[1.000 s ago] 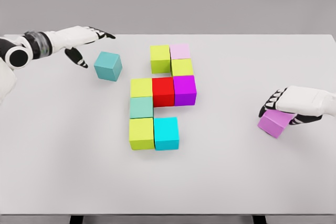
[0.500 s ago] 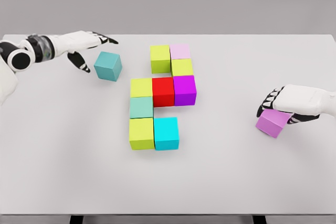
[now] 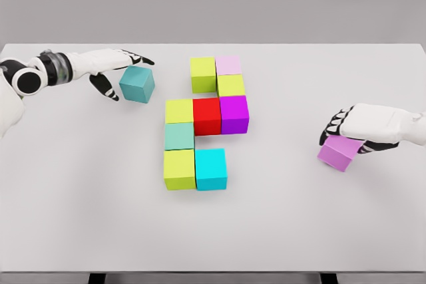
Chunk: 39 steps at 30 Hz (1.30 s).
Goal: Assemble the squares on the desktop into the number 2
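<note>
Nine matte, hard-edged cubes are already forming most of a 2 at the middle of the white surface (image 3: pixel 279 231). The left robot hand (image 3: pixel 117 71), fingers spread, is flanking a loose teal cube (image 3: pixel 137 84) without gripping it. The right robot hand (image 3: pixel 343 131) is curling over a purple cube (image 3: pixel 340 151), well right of the figure.
</note>
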Tool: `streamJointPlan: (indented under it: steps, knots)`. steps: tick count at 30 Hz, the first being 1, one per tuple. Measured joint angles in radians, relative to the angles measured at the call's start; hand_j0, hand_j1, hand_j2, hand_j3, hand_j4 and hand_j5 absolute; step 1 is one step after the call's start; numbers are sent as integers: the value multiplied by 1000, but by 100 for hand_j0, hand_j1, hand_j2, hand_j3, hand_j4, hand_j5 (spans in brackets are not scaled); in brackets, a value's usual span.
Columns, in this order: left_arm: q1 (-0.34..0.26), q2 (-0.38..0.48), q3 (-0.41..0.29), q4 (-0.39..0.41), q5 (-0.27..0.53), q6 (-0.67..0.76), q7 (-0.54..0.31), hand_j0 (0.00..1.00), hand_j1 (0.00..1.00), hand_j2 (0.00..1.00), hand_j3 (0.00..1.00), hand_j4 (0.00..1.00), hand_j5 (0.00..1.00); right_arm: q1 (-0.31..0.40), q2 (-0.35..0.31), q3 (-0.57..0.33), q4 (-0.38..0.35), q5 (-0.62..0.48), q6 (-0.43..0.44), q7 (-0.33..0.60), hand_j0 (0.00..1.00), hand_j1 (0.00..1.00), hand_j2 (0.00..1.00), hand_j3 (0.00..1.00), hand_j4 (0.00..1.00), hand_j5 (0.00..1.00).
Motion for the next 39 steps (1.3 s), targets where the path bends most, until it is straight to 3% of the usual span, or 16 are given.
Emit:
streamJointPlan:
  steps: [39]
  knots:
    - [-14,-52,1,74,-7,0,0,96,96,96,96,96,96,-17,115,5,-95,4,0,0,57,57,57,57,57,57]
